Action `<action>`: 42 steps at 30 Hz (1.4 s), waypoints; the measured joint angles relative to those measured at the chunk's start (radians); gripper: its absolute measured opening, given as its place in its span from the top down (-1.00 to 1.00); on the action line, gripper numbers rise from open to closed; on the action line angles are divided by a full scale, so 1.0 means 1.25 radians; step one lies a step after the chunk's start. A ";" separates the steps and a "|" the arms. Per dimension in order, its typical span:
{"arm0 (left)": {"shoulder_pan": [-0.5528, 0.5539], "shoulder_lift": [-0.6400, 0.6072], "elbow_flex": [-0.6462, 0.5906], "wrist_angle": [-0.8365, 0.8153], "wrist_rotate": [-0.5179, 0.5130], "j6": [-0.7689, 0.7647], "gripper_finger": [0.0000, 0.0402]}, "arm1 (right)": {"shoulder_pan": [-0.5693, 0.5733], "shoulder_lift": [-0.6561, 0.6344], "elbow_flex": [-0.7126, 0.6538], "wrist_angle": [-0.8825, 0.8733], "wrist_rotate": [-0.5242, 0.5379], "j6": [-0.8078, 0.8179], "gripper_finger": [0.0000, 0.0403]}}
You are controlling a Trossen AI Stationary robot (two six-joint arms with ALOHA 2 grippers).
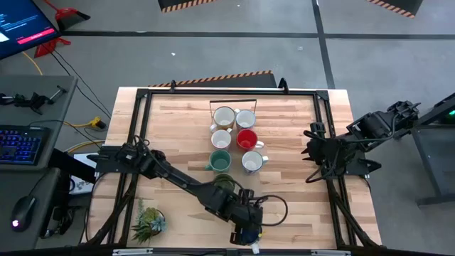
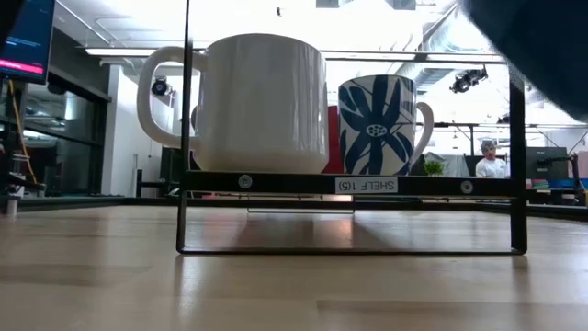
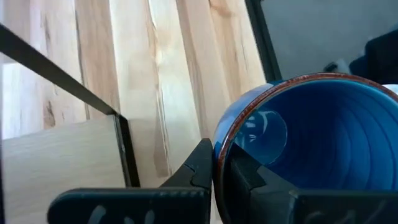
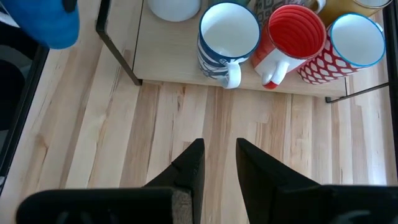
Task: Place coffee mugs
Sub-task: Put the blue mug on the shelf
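Left gripper (image 3: 214,177) clamped on blue mug (image 3: 311,143) rim, near rack (image 1: 233,103) holding seven empty mugs; right gripper (image 4: 217,165) part-open, holding nothing

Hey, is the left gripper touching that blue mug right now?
Touching. In the left wrist view the left gripper is closed on the rim of the blue mug, one finger outside the wall and one inside, with no gap showing.

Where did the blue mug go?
The blue mug is pinched by its rim in the left gripper, at the table's near edge in the high view, right of the small potted plant and apart from the other mugs mid-table.
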 joint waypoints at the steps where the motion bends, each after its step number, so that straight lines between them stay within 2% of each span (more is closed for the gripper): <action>1: 0.000 0.011 0.011 -0.009 0.001 -0.001 0.98 | 0.000 0.000 0.000 0.000 0.000 0.000 0.65; 6: 0.002 0.039 0.044 -0.019 0.012 -0.006 0.98 | 0.000 0.000 0.000 0.000 0.000 0.000 0.65; 15: -0.007 0.040 0.044 -0.021 0.014 -0.015 0.98 | 0.000 0.000 0.000 0.001 0.000 -0.001 0.65; 26: -0.040 0.041 0.055 -0.050 -0.024 -0.029 0.98 | 0.000 0.000 0.000 0.001 0.000 -0.010 0.65; 42: 0.005 0.036 0.057 -0.168 -0.052 0.023 0.98 | 0.000 0.001 0.000 0.001 -0.005 0.021 0.65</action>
